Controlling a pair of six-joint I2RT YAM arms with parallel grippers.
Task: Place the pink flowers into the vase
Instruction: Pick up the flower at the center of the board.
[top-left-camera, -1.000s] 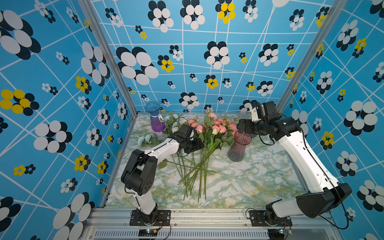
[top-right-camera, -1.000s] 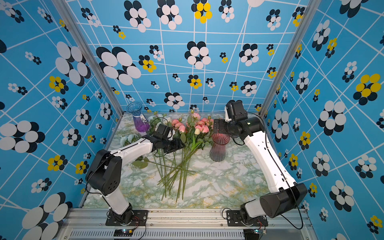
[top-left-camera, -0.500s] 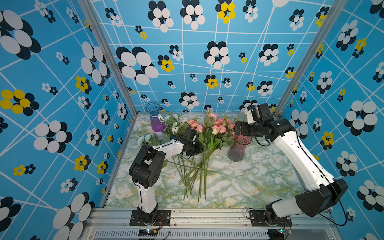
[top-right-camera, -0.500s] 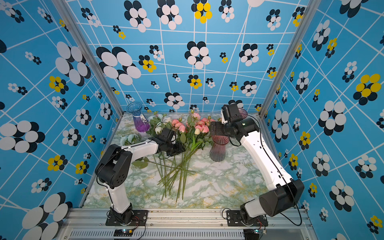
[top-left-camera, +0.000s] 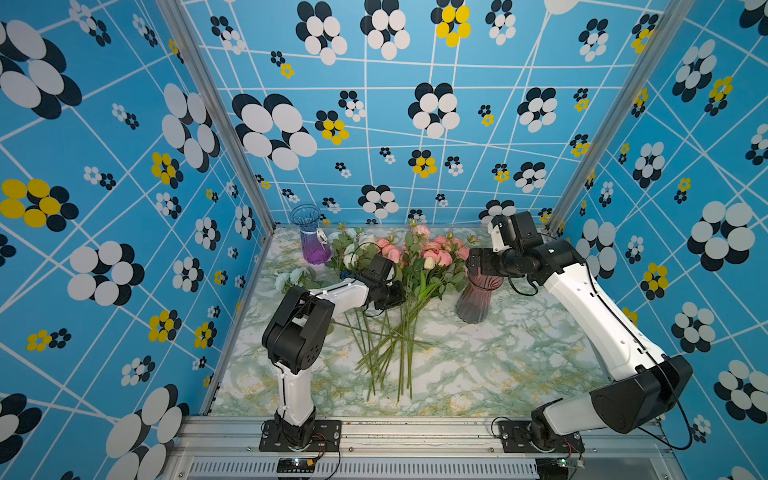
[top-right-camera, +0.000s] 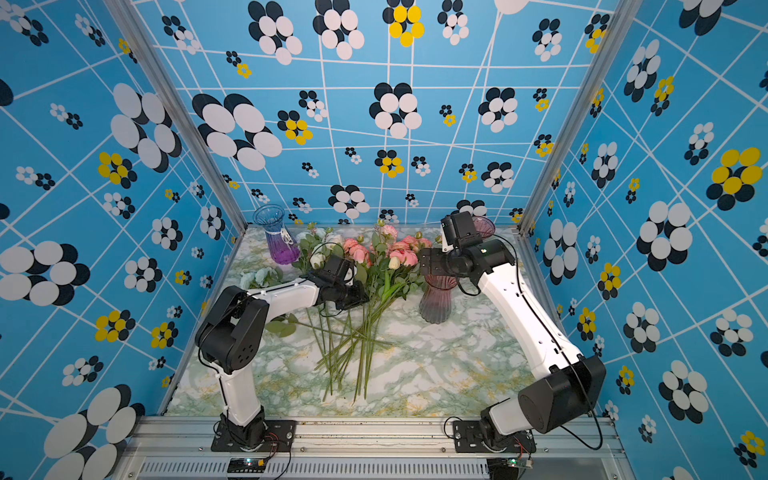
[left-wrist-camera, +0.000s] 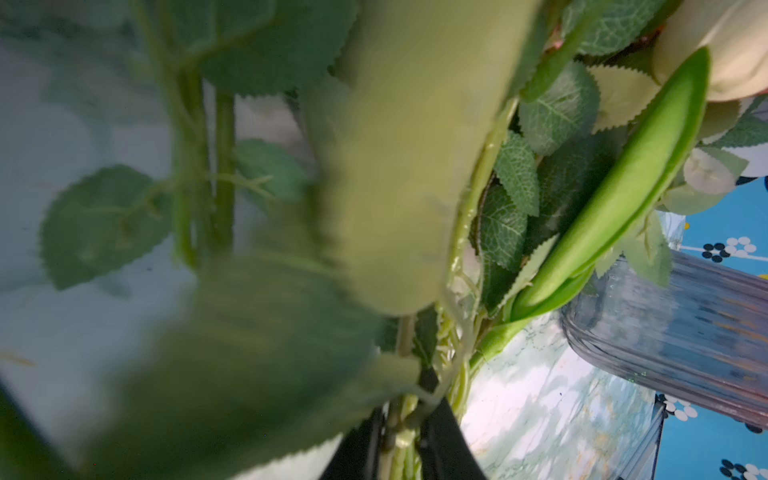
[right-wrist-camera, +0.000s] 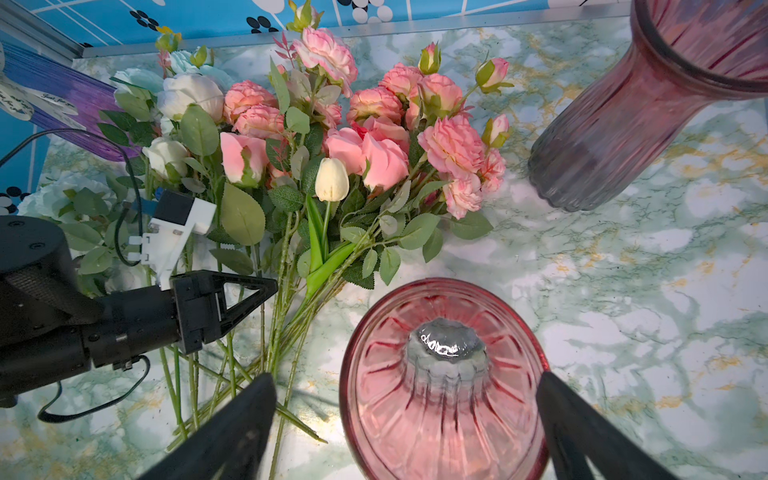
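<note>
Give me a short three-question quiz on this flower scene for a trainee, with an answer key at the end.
1. True or false: the black left gripper is shut on green stems in the pile.
2. The black right gripper has open jaws standing either side of: A) the mouth of the pink ribbed glass vase; B) the blue-and-purple glass vase; C) the white tulip.
3. Fill in: the pink artificial flowers lie on the ___, none in that vase.
Key: 1 true; 2 A; 3 the marble-patterned table.
</note>
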